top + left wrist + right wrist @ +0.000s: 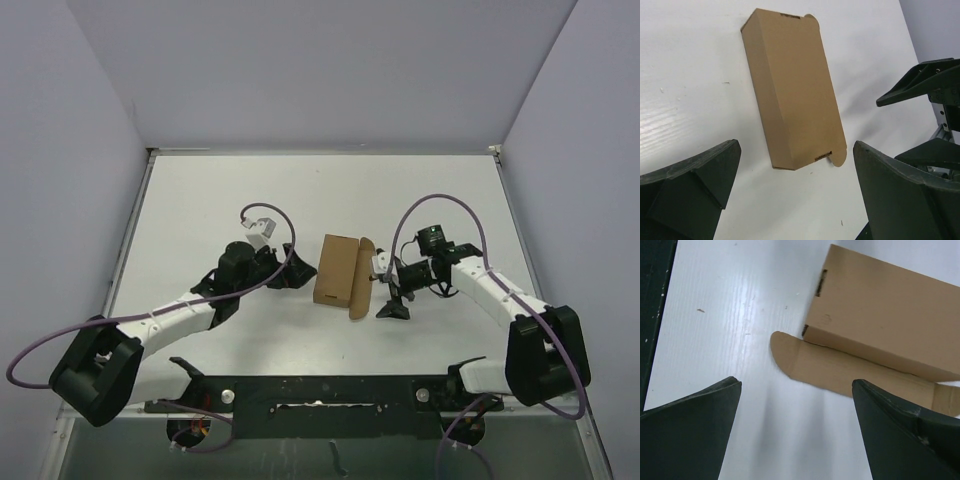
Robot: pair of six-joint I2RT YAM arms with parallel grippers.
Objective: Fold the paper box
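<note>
The paper box (338,268) is a plain brown carton lying flat in the middle of the table. A long flap with rounded corners (840,371) sticks out along its right side, resting on the table. My left gripper (300,275) stands open just left of the box, not touching it. In the left wrist view the box (790,90) lies ahead of the left gripper (795,143), whose jaws stand wide apart. My right gripper (390,288) is open beside the flap. In the right wrist view the box (880,325) lies just beyond the right gripper (795,381), which holds nothing.
The white table (200,210) is bounded by pale walls at the back and sides. A black rail (320,390) with the arm bases runs along the near edge. The right gripper's dark fingers (925,85) show at the right of the left wrist view.
</note>
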